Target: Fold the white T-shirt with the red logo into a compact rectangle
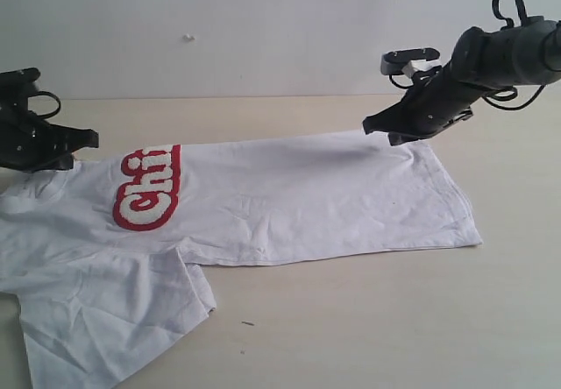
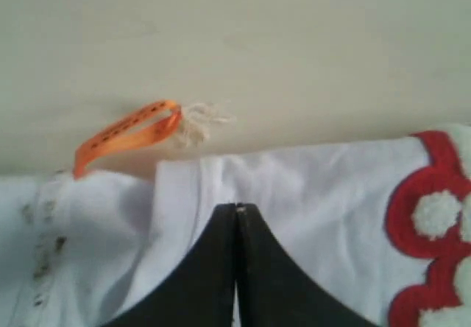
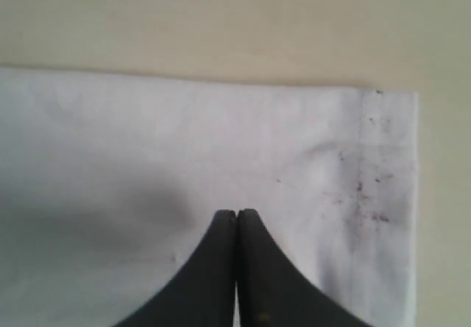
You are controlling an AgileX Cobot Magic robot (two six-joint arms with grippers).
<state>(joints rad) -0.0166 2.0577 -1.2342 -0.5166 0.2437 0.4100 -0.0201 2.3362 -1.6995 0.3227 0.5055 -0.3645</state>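
The white T-shirt [image 1: 307,196] lies flat on the table, folded lengthwise along its far edge. The fold cuts the red logo [image 1: 149,187] so that only "Chi" shows. My left gripper [image 1: 88,137] is shut above the collar end; in the left wrist view its tips [image 2: 236,208] sit over white cloth, between the orange neck tag [image 2: 125,132] and the logo [image 2: 434,224]. My right gripper [image 1: 375,128] is shut over the far hem corner, and its tips [image 3: 237,213] hover on plain fabric near the stitched hem [image 3: 383,194]. No cloth shows between either pair of jaws.
One sleeve [image 1: 105,319] spreads toward the near left corner of the beige table [image 1: 394,319]. A white wall [image 1: 263,30] rises behind the table. A small dark speck [image 1: 248,323] lies near the sleeve.
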